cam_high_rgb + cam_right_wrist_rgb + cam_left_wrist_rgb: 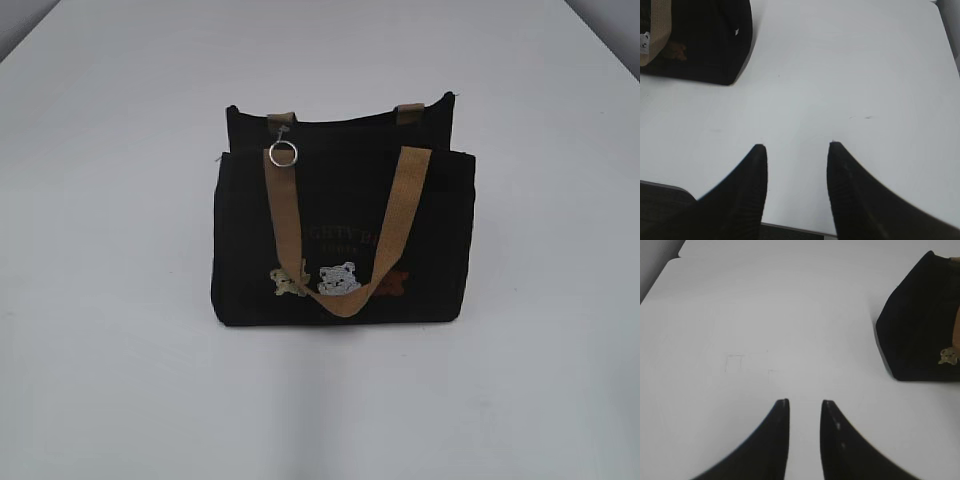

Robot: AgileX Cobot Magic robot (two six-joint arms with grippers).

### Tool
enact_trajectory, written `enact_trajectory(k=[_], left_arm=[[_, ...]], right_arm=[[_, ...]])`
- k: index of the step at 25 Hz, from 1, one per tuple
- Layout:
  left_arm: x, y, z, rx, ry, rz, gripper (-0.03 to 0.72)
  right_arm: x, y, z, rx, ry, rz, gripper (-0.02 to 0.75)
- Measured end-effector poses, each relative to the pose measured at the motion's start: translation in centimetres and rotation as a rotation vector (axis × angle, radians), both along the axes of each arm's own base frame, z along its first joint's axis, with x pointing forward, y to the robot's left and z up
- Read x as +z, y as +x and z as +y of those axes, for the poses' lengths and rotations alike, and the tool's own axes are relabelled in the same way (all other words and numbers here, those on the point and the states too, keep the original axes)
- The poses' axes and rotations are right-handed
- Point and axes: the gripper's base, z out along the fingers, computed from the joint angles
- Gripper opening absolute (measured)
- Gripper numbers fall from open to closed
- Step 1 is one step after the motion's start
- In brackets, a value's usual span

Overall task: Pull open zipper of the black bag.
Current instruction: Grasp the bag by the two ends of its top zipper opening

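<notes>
Since the zipper (340, 122) runs along the top edge of the black bag (340, 240), with its silver ring (283, 153) hanging at the left end over a tan strap (282, 215), the pull should be taken at the ring or the small metal tab above it, not at the strap. A sound method would be to steady the bag body with one claw while the other draws the pull along the zip line toward the right end; otherwise the light fabric bag is likely to slide or tip on the surface (100, 350).

Neither arm appears in the exterior view. The bag stands upright near the middle of the surface. The left claw (805, 402) hovers over bare surface, jaws a narrow gap apart and holding nothing; the bag lies ahead and to its right, well apart. The right claw (796, 146) stands moderately open, also empty, with the bag ahead and to its left, well apart.
</notes>
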Motion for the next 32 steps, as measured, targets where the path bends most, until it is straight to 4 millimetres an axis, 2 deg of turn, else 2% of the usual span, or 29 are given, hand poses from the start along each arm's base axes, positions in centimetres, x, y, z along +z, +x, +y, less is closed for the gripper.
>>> enact_trajectory(k=[20,22,24,27,30,32], left_arm=[[0.0,0.0,0.0,-0.002,-0.003,0.000,0.155],[0.1,0.0,-0.3,-0.030,-0.002,-0.002,0.157],[0.9,0.5,-1.1,-0.135,0.013,-0.036,0.178],[2.7,3.1,-2.8,-0.331,0.073,-0.194,0.298],[3.0,8.2,-3.8,-0.396,0.092,-0.262,0.420],[2.1,11.9,-4.5,-0.455,0.100,-0.216,0.451]], right_arm=[[0.0,0.0,0.0,0.000,0.000,0.000,0.319],[0.0,0.0,0.0,0.000,0.000,0.000,0.319],[0.0,0.0,0.0,0.000,0.000,0.000,0.319],[0.0,0.0,0.0,0.000,0.000,0.000,0.319],[0.0,0.0,0.0,0.000,0.000,0.000,0.319],[0.0,0.0,0.0,0.000,0.000,0.000,0.319]])
